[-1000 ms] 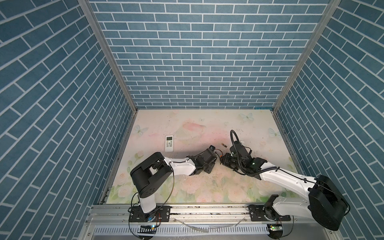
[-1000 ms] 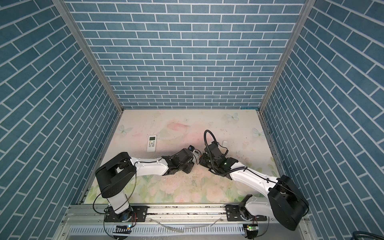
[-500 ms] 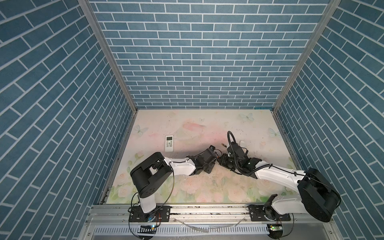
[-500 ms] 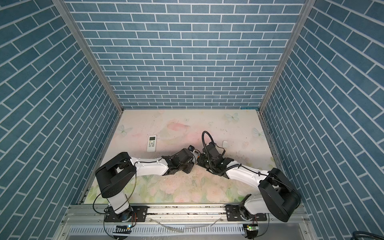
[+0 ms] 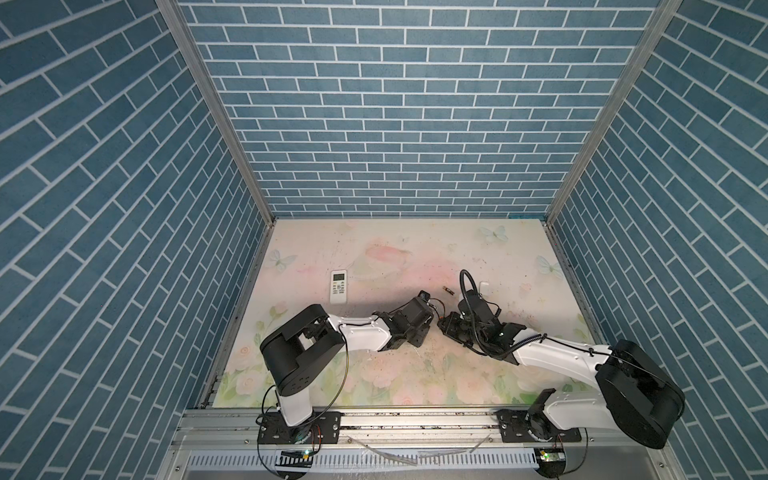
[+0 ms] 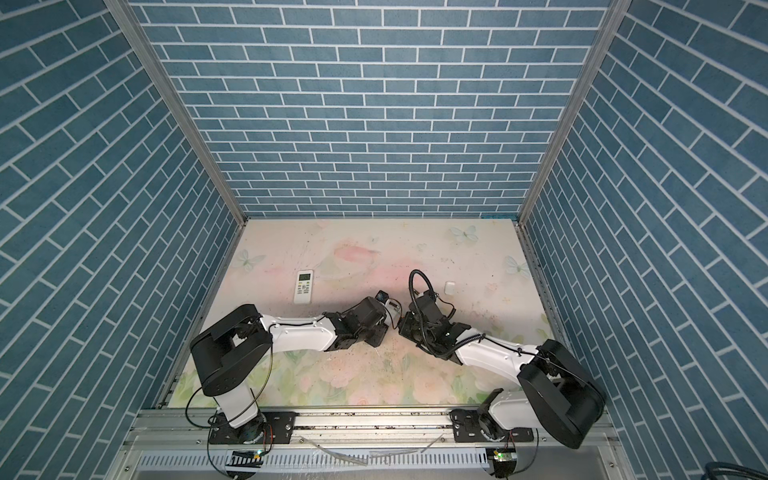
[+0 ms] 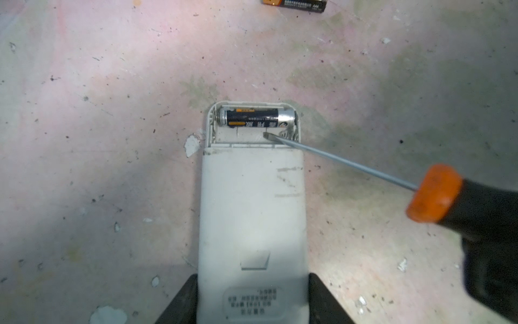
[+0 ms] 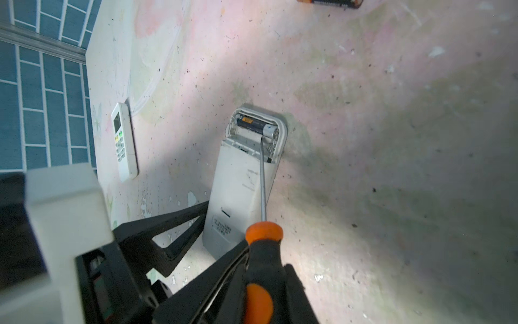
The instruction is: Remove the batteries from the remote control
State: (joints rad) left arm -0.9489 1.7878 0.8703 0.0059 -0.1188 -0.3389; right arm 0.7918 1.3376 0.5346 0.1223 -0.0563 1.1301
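Fingers [image 7: 179, 305] clamping the remote [image 7: 252, 210] are cropped, like the loose battery [image 7: 295, 4].

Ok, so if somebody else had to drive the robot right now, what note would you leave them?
Left fingers: shut on the white remote, held face down on the table, battery bay open.
Right fingers: shut on the screwdriver, tip in the bay's empty half beside the battery inside.
Done: bay opened; one loose battery lies on the table beyond the remote.
Left to do: pry that inside battery out. The second remote lies face up, so its batteries cannot be seen.
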